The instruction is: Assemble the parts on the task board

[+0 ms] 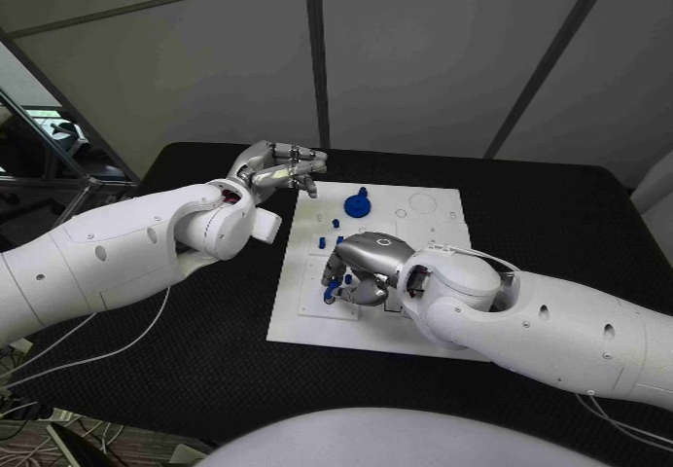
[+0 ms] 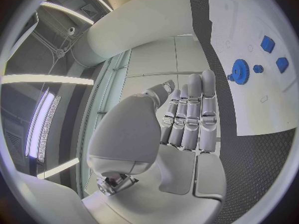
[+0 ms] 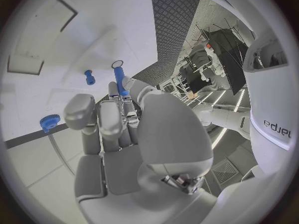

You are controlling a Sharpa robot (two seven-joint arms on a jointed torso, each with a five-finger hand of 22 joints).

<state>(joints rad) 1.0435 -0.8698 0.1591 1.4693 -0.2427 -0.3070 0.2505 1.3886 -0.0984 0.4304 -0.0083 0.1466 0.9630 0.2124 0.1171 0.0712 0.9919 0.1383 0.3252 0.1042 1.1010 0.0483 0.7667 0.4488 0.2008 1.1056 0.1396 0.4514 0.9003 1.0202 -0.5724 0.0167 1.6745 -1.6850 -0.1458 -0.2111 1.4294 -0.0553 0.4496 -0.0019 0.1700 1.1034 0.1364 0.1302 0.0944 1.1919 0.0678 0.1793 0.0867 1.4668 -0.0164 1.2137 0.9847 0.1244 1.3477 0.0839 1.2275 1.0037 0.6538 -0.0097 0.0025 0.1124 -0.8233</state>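
White board (image 1: pixel 421 336) lies in the middle of the black table (image 1: pixel 561 224). Blue parts sit on it: a round gear (image 1: pixel 359 205) near the far edge, flat on the board, and a few small blue pieces (image 1: pixel 338 226) between the gear and the right hand.

Right hand (image 1: pixel 362 270) is low over the near-left part of the board, palm down, fingers curled. In the right wrist view the right hand (image 3: pixel 118 129) pinches a slim blue pin (image 3: pixel 120 81) between its fingertips, the pin sticking out past them toward the board. Next to the pin tip there is a small round ring mark (image 3: pixel 117 63) on the board; touching or not, cannot tell. A short blue peg (image 3: pixel 89 77) stands on the board just beside the pin, apart from it. A blue gear (image 3: pixel 49 122) shows at the board edge, well apart from the hand.

Left hand (image 1: pixel 281 169) is raised off the far-left corner of the board, over the table, holding nothing. In the left wrist view the left hand (image 2: pixel 187 117) has its fingers straight and close side by side, thumb standing apart, nothing in it. In that same view the gear (image 2: pixel 239 70) sits on the board (image 2: pixel 274 104) with a small blue stub (image 2: pixel 258 68) right beside it, and two blue blocks (image 2: pixel 268 43) lie near, apart from the gear and each other. Left hand touches none of them.
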